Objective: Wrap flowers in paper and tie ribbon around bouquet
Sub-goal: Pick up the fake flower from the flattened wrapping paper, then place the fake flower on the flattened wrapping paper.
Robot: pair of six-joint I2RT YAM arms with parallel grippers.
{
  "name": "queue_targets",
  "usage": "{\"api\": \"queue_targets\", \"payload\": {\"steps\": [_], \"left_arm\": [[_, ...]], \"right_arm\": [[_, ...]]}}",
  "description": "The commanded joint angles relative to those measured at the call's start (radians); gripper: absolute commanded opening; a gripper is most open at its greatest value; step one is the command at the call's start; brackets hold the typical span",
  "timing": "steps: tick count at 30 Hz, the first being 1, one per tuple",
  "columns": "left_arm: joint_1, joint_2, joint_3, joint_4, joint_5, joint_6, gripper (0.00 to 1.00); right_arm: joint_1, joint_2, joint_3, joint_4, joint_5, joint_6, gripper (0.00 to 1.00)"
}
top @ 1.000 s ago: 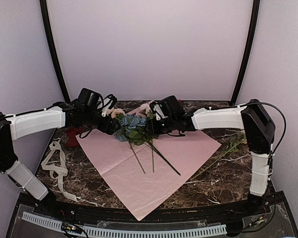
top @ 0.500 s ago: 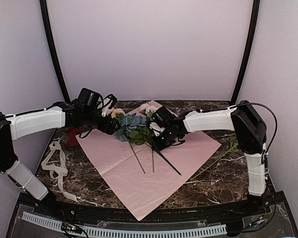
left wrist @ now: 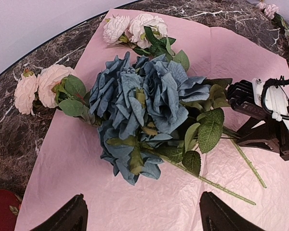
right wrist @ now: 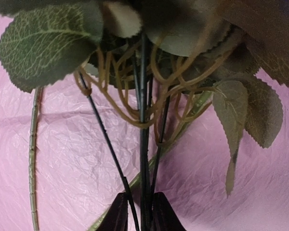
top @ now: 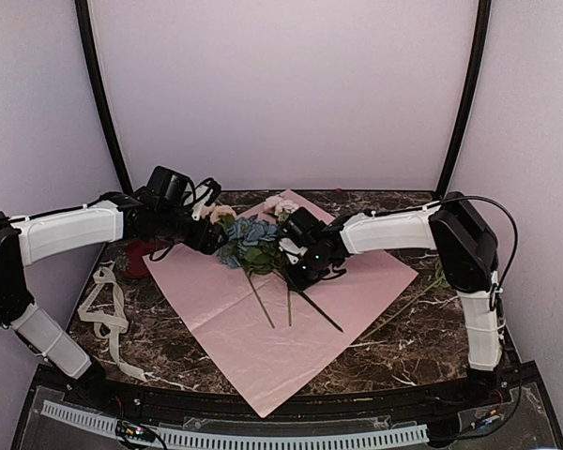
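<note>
Paper: soft pink, plain, finely creased. Flowers: several dusty-blue ruffled blooms, pale pink and cream rose heads, green veined leaves, green and dark stems. Ribbon: cream-beige. Desk: dark brown marble, white veining. Cup: red.

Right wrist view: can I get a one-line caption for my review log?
Right gripper pinching the dark stems of the flowers beneath green leaves, over creased pink paper.

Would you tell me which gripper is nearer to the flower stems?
Right. The right gripper pinches the stems; the left gripper is open at the head end, by the blue blooms, clear of them.
</note>
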Motion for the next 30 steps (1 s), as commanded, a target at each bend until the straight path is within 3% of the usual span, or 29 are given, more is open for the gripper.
{"api": "queue_targets", "payload": {"steps": [1, 3, 8, 15, 21, 30], "left_arm": [[0.007, -0.018, 0.023, -0.014, 0.009, 0.012, 0.83], [0.007, -0.016, 0.028, -0.02, 0.009, 0.012, 0.83], [0.008, -0.021, 0.024, -0.015, 0.002, 0.01, 0.83], [0.011, -0.042, 0.012, 0.004, -0.018, 0.001, 0.83], [0.014, -0.033, 0.009, 0.003, -0.03, 0.001, 0.83], [0.017, -0.021, 0.014, -0.003, -0.024, 0.005, 0.83]], "right_arm": [[0.016, 0.012, 0.043, -0.046, 0.033, -0.013, 0.07], [0.016, -0.009, 0.046, -0.04, 0.041, -0.016, 0.0], [0.016, -0.085, 0.088, -0.042, 0.047, 0.015, 0.0], [0.016, -0.214, 0.023, 0.243, 0.044, 0.279, 0.0], [0.016, -0.092, 0.091, 0.37, 0.14, 0.441, 0.0], [0.015, 0.12, 0.271, 0.264, 0.161, 0.441, 0.0]]}}
